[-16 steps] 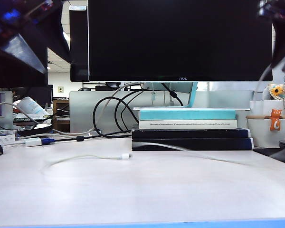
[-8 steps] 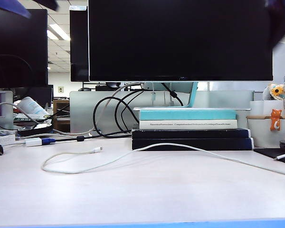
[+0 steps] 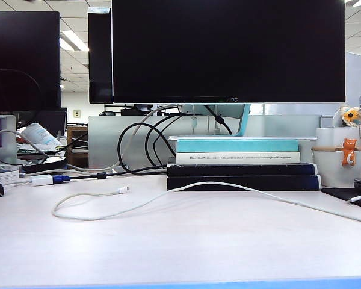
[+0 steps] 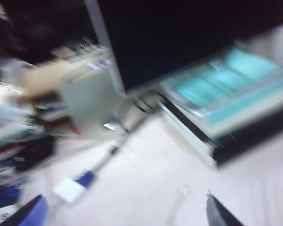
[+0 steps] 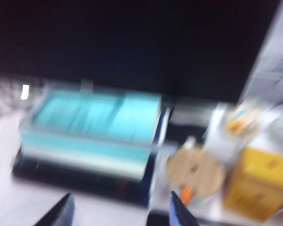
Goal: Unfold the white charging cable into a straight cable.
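Cable: the white charging cable (image 3: 186, 191) lies loose on the counter (image 3: 180, 247), in front of the stack of books (image 3: 240, 162), touched by neither arm.
Cable run: from the right edge of the exterior view it comes leftward past the foot of the books, sags toward the near side, curls round well left of the books and turns back.
Connector end: the small tip (image 3: 124, 189) points back toward the books and sits left of them, so the left part makes an open hook, not a line.
Left tool: seen only in its own wrist view (image 4: 127, 216), blurred, above the counter left of the books; its two fingers stand wide apart with nothing between them. The cable's tip (image 4: 183, 189) lies below, between them.
Right tool: seen only in its own wrist view (image 5: 118, 212), blurred, facing the right end of the books and the cup (image 5: 195, 172) beside them; fingers apart, nothing held.
Why so: both tools are clear of the exterior view, which suggests the cable has been laid down to rest as it is.
Task state: judged unfinished, since the hook left of the books remains.
Bystanders: black monitor cables (image 3: 138, 147) and a white adapter (image 3: 42, 179) lie behind, left of the books.
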`<state>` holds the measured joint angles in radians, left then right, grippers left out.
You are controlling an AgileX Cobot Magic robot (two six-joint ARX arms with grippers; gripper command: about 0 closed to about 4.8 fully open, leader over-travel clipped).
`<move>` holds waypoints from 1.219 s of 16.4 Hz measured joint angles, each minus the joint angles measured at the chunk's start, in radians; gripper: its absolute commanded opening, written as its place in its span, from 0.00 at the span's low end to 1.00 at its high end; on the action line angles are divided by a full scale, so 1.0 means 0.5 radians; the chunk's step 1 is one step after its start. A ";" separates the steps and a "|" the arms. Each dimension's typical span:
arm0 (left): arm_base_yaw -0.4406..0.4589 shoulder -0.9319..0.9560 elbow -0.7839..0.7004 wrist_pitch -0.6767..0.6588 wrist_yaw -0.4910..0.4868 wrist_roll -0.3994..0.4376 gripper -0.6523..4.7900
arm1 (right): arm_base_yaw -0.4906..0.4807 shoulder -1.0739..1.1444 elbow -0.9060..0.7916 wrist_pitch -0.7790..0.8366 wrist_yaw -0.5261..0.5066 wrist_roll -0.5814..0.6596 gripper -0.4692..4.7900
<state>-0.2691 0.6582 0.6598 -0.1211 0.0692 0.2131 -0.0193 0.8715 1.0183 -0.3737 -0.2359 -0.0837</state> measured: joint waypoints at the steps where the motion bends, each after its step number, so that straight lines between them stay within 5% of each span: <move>1: 0.062 -0.071 -0.037 0.031 0.013 -0.036 0.93 | -0.001 -0.119 -0.099 0.135 0.053 0.018 0.39; 3: 0.222 -0.159 -0.111 0.109 0.123 -0.061 0.74 | -0.002 -0.340 -0.340 0.332 0.181 0.021 0.29; 5: 0.527 -0.202 -0.268 0.138 0.356 -0.211 0.73 | -0.022 -0.539 -0.665 0.525 0.210 0.011 0.28; 7: 0.758 -0.207 -0.333 0.202 0.503 -0.360 0.60 | -0.019 -0.698 -0.890 0.675 0.208 0.097 0.17; 9: 0.862 -0.246 -0.348 0.256 0.574 -0.383 0.60 | -0.019 -0.846 -1.064 0.917 0.208 0.159 0.10; 11: 0.890 -0.335 -0.404 0.253 0.558 -0.373 0.45 | -0.012 -0.980 -1.206 1.032 0.208 0.218 0.10; 12: 0.880 -0.394 -0.452 0.262 0.520 -0.376 0.25 | -0.011 -1.039 -1.284 1.101 0.208 0.273 0.10; 14: 0.880 -0.662 -0.690 0.215 0.413 -0.549 0.10 | -0.011 -1.197 -1.566 1.223 0.210 0.364 0.08; 20: 0.710 -0.874 -0.839 0.155 0.284 -0.378 0.11 | -0.008 -1.205 -1.814 1.241 0.251 0.474 0.08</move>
<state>0.0856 0.2214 0.2401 -0.0437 0.2111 0.0242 -0.0235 0.2687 0.1112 0.2466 -0.1104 0.1532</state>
